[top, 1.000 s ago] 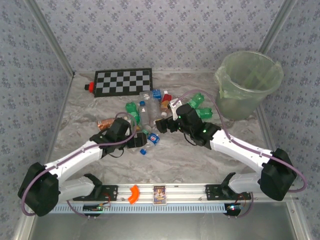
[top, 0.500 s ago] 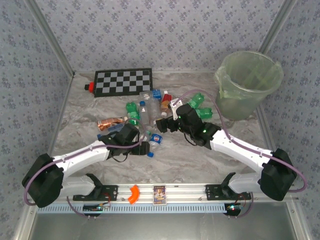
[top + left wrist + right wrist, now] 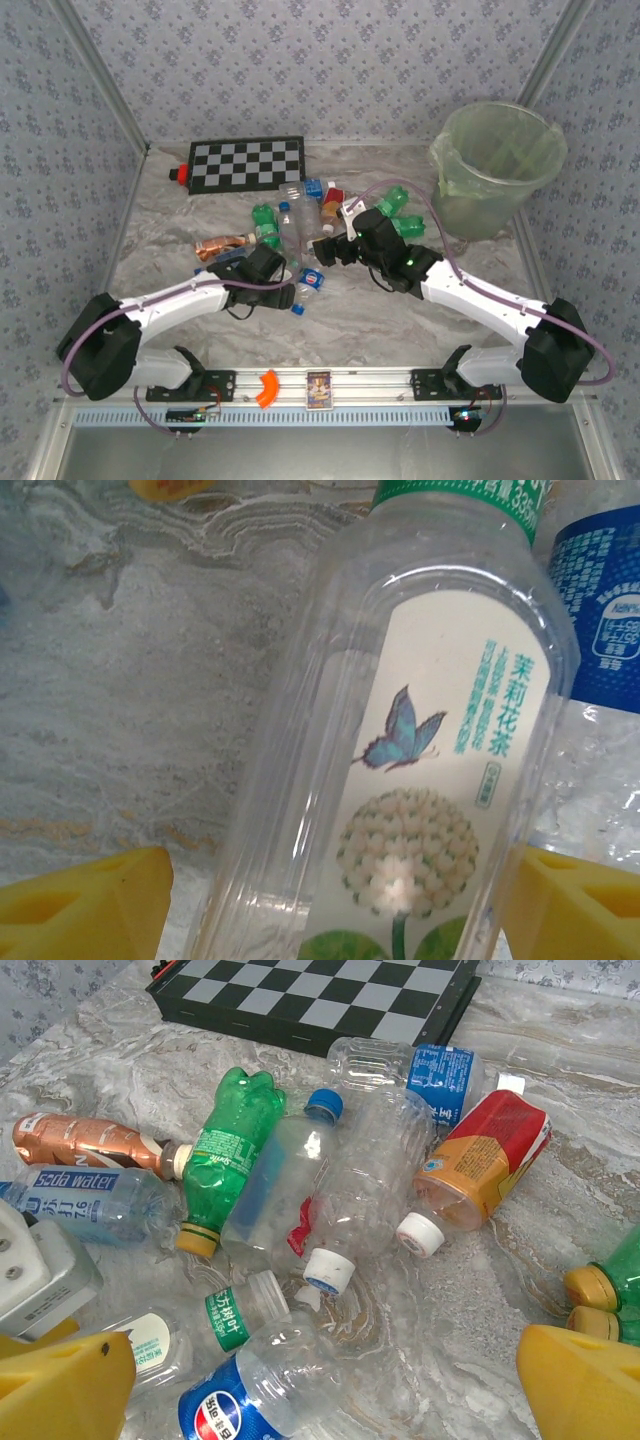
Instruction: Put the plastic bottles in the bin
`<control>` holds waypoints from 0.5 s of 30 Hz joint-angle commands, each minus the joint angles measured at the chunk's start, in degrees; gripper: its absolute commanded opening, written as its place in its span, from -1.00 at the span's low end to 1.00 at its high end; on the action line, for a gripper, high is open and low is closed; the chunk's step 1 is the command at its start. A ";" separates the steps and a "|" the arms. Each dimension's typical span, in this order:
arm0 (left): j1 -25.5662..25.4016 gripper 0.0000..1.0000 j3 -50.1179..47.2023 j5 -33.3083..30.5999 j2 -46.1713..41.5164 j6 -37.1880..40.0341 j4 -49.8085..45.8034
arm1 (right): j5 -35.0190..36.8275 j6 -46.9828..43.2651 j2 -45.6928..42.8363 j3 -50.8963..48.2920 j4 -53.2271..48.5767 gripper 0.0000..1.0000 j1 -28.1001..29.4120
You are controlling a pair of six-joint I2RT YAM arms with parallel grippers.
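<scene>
Plainly the left claw (image 3: 340, 905) is the one at work: its yellow pads (image 3: 85, 905) stand wide apart on either side of a clear tea bottle (image 3: 420, 780) with a butterfly label and a green neck band. A thin strip of counter (image 3: 120, 680) shows between the left-hand pad and the bottle wall, so I judge the bottle straddled but not yet pinched. The bottle lies flat on the counter. Its long axis runs straight away from the claw, leaning a little to the right, with the neck at the far end. The pads therefore cross its narrow width near the base, which is the right way to take it.

From above, this left claw (image 3: 290, 293) sits at the near edge of the heap of bottles (image 3: 300, 215), which lies mid-counter in front of the checkerboard (image 3: 247, 163). The right claw (image 3: 330, 248) hangs over the same heap with its jaws fully spread and nothing in them.

The bin (image 3: 495, 190) stands in the far right corner, well apart from the heap. It is nearer the right arm, so a bottle lifted by the left arm would have to travel across the counter, past the right arm, to reach it
</scene>
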 commanded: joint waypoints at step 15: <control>-3.84 0.53 2.14 0.79 5.49 3.66 2.96 | 0.05 1.39 -2.70 -0.17 -1.43 0.99 0.58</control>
